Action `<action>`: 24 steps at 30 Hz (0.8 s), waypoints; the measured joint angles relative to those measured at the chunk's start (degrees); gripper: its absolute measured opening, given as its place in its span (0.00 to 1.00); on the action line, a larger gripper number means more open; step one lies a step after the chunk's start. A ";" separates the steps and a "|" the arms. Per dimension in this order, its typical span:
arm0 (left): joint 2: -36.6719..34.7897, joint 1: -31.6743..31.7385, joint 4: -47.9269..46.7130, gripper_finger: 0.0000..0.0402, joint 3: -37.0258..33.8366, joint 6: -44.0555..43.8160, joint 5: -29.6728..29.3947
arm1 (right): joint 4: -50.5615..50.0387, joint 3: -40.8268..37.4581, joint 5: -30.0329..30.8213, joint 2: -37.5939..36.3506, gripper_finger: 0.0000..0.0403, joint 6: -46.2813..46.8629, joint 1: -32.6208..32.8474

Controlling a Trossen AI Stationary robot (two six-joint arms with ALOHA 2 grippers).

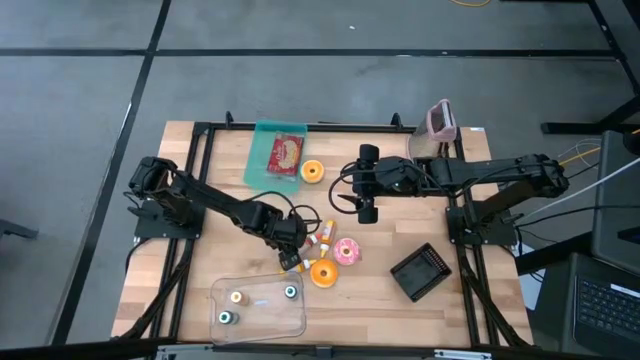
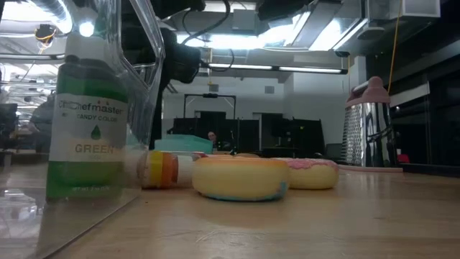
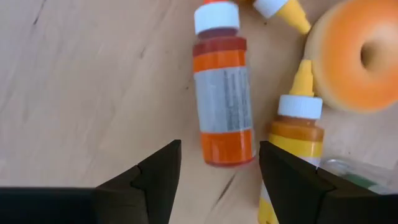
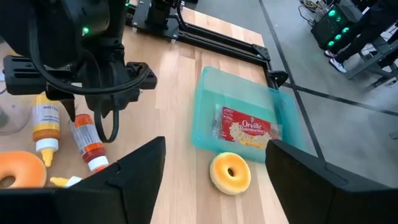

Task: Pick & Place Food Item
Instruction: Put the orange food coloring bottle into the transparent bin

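An orange-red bottle (image 3: 221, 93) with a white cap lies on its side on the table, next to a yellow-orange bottle (image 3: 297, 130) and an orange donut (image 3: 360, 56). My left gripper (image 3: 217, 180) hangs open above the orange-red bottle's base end, pointing steeply down, one finger on each side and touching nothing; the high view shows it (image 1: 290, 250) near the table's middle. My right gripper (image 1: 352, 185) waits open, raised over the far middle. A pink donut (image 1: 348, 251) lies beside the orange one (image 1: 324, 272).
A teal tray (image 4: 249, 99) with a popcorn packet (image 4: 249, 130) sits at the far side, a second orange donut (image 4: 230, 173) beside it. A clear container (image 1: 258, 308) holding small bottles stands at the near edge. A black object (image 1: 421, 272) and a grater (image 1: 440, 120) are on the right.
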 joint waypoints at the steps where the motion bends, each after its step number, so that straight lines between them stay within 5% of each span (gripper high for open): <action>1: 0.00 -0.16 -0.02 0.52 0.00 -0.12 -0.11 | 0.16 0.01 0.00 0.00 0.68 0.00 0.00; 24: 8.18 0.24 2.80 0.56 0.21 0.12 -2.37 | 0.15 0.01 -1.90 0.00 0.68 0.24 0.00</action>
